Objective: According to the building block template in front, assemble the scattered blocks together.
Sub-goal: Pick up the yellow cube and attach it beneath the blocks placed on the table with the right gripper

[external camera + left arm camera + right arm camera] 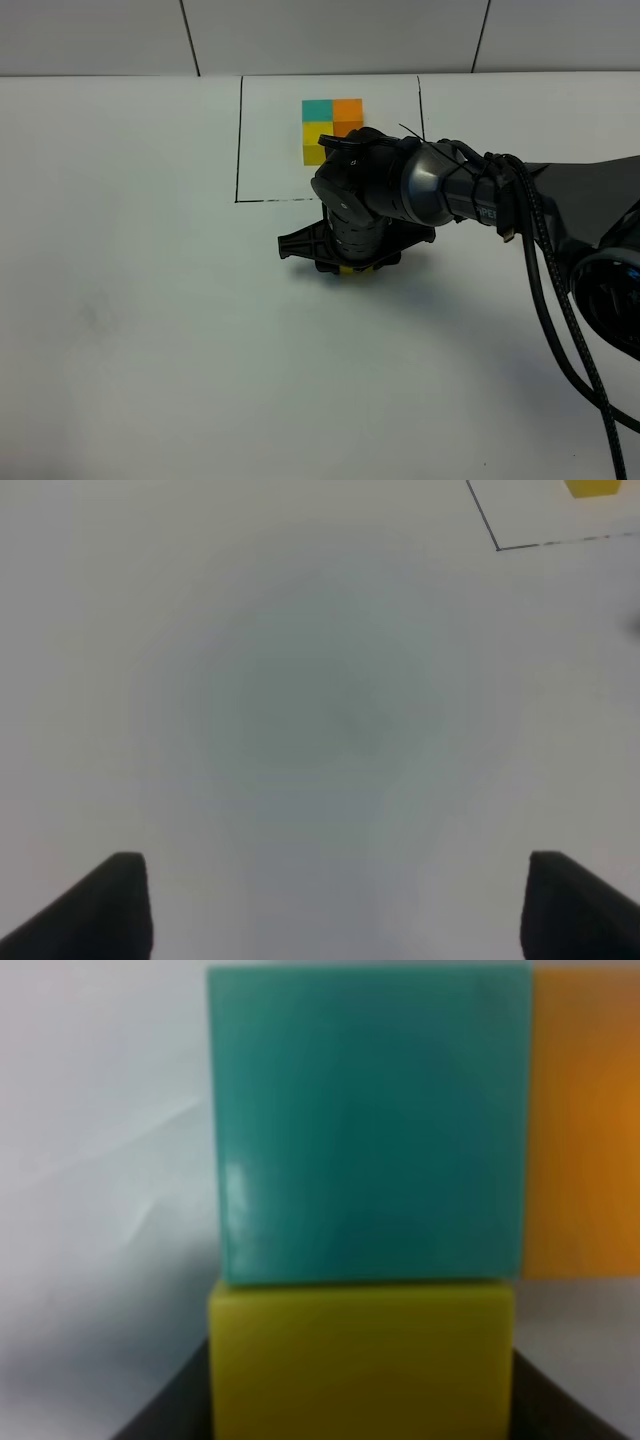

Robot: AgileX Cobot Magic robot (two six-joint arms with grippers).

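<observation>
The template [331, 128], teal, orange and yellow cubes joined in an L, lies inside the black drawn frame [238, 150] at the back middle. My right gripper [350, 262] reaches across to the middle, pointing down just in front of the frame. In the right wrist view its jaws [360, 1422] are shut close to the loose yellow cube [360, 1360]. That cube touches the loose teal cube [370, 1125], and the loose orange cube [585, 1125] sits beside the teal one. From above only a yellow sliver [348, 269] shows. My left gripper [340, 905] is open and empty.
The white table [150, 330] stretches all round. The right arm and its black cables [545, 260] cross the right side. The left wrist view shows the frame's corner [497, 547] and the template's yellow cube [592, 487] far off.
</observation>
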